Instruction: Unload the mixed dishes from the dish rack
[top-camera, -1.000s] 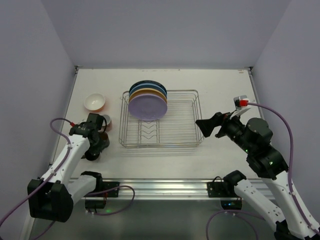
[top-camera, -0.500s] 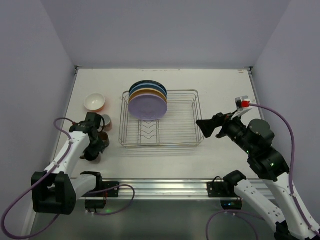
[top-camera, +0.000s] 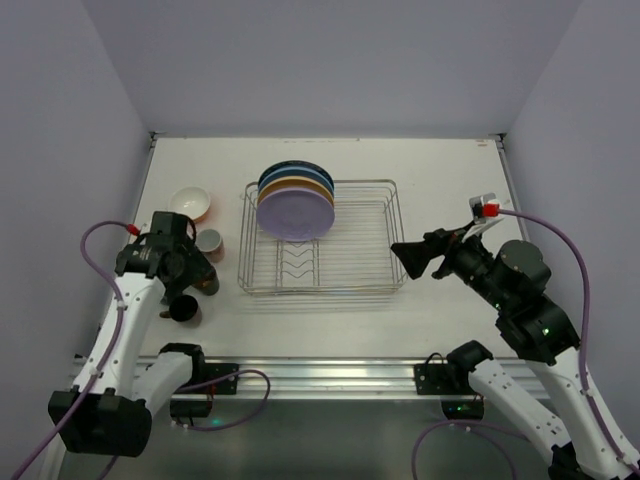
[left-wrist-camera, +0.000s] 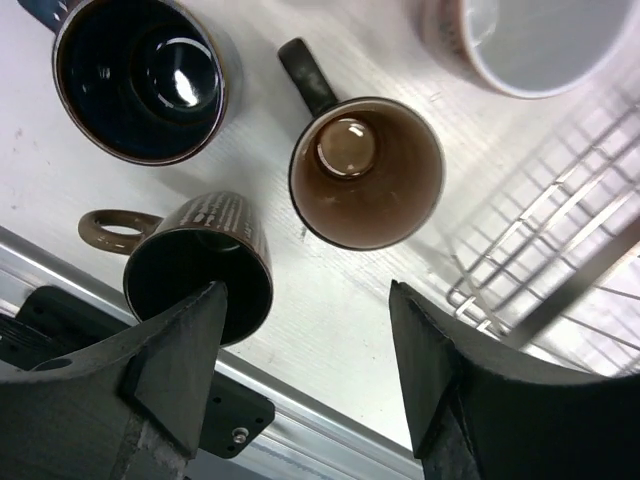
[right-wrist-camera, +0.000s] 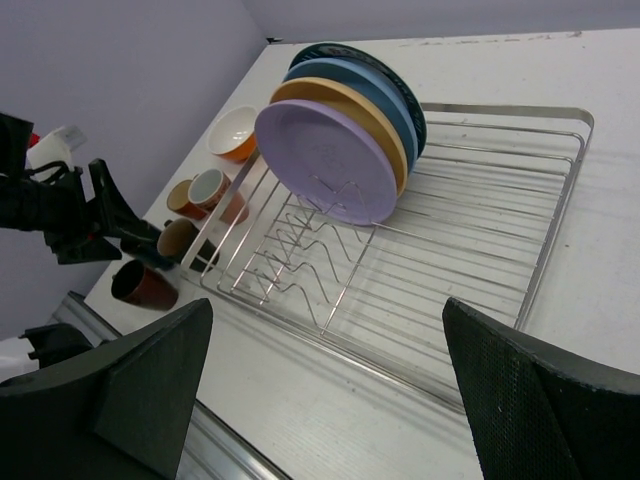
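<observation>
I have the dish rack (top-camera: 322, 262) sitting mid-tabletop, a silver wire basket with a row of V-shaped dividers down its middle. Four plates stand on edge, packed together in its far-left part. The lavender plate (right-wrist-camera: 325, 160) is nearest me, the yellow plate (right-wrist-camera: 352, 108) is behind it, then the blue plate (right-wrist-camera: 378, 86), and last a dark-rimmed plate (right-wrist-camera: 407, 82). The rest of the rack is bare wire.

Everything else is on the tabletop (top-camera: 420, 180) between the rack's left side and the left edge. The orange bowl (top-camera: 190, 203), white inside, is farthest back, just beyond the rack's far-left corner. In the left wrist view there are four cups below it. The brown cup (left-wrist-camera: 365, 172) has its handle pointing away from the rack. The glossy dark cup (left-wrist-camera: 140, 80) is beside it. The dark brown cup (left-wrist-camera: 200, 275) has pale lettering and a ring handle and lies closest to the near edge.

My left pincer (left-wrist-camera: 305, 320) hangs over these cups with its fingers (left-wrist-camera: 175, 360) spread apart and holding nothing; one finger overlaps the lettered cup's rim in that view.

My right pincer (top-camera: 404, 258) is just off the rack's right side near its near-right corner, spread wide and empty.
</observation>
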